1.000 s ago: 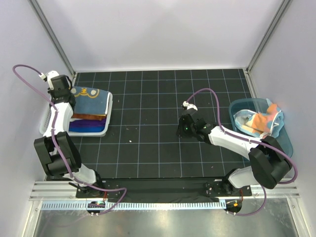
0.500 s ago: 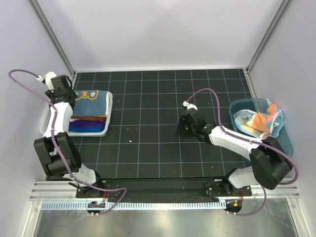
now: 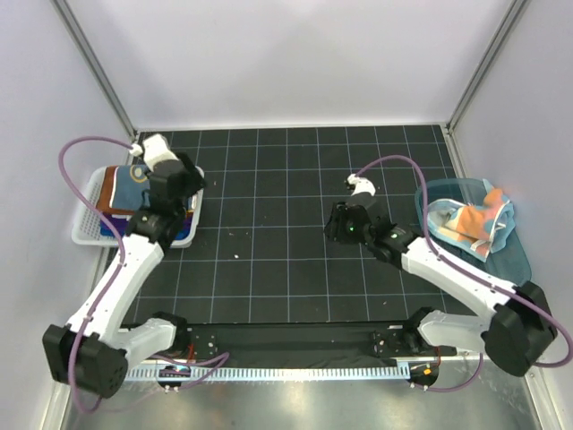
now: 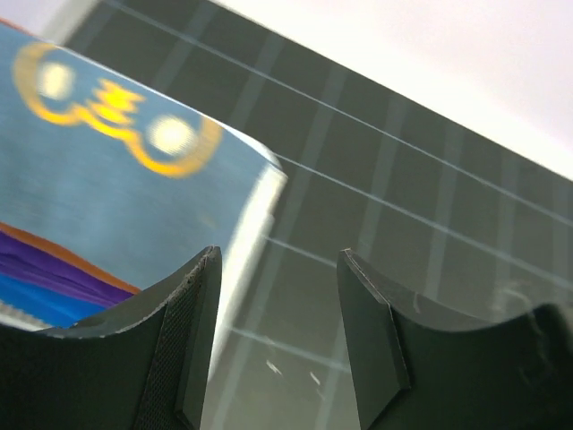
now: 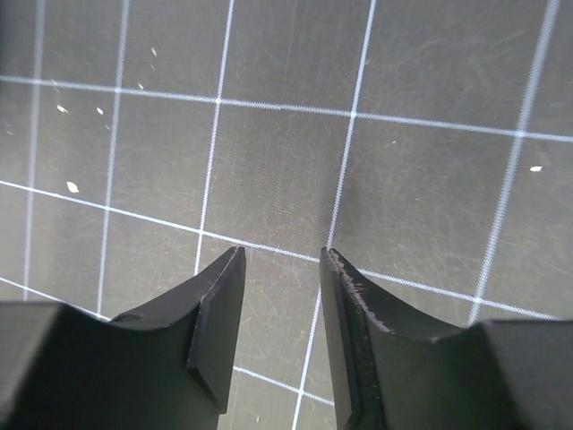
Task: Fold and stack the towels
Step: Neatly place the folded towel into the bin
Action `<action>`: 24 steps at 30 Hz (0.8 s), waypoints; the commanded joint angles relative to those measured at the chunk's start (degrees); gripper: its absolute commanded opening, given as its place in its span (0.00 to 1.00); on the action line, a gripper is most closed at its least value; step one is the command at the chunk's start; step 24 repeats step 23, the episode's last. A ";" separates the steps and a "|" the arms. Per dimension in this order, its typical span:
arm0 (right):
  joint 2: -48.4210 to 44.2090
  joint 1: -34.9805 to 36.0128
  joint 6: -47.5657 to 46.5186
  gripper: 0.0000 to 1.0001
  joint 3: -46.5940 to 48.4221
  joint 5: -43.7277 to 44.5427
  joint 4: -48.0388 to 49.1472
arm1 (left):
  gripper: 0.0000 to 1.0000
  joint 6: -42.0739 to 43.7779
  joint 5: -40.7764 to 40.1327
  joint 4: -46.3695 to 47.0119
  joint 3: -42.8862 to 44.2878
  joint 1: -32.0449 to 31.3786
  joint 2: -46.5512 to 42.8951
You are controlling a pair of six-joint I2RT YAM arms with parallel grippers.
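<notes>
Left gripper [image 4: 276,269] has swung over the folded cloth towel stack [image 3: 115,190], nine o'clock. It and the right gripper [image 5: 282,269] gape empty. Crumpled orange-and-white towels [image 3: 470,219] remain, three o'clock.

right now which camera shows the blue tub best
The top view: the whole tub sits at the right, with crumpled towels inside. The left wrist view shows only the folded stack and mat; the right wrist view shows only mat.

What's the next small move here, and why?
Probably swing the right gripper rightward toward the teal tub. Its jaws stand open and empty over bare mat, while crumpled towels lie unfolded in that tub.
</notes>
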 commanded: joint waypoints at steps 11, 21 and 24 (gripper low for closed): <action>-21.21 -0.40 1.25 0.51 -3.44 13.17 -9.06 | 0.58 -3.49 -17.08 -2.59 -7.90 -44.46 -8.88; -29.92 -0.40 1.52 0.50 -4.76 19.14 -14.25 | 0.58 -3.23 -9.19 -1.36 -7.81 -48.08 -8.35; -30.80 -0.32 1.52 0.55 -4.32 21.50 -14.25 | 0.58 -2.44 -8.30 -1.36 -7.81 -48.08 -8.70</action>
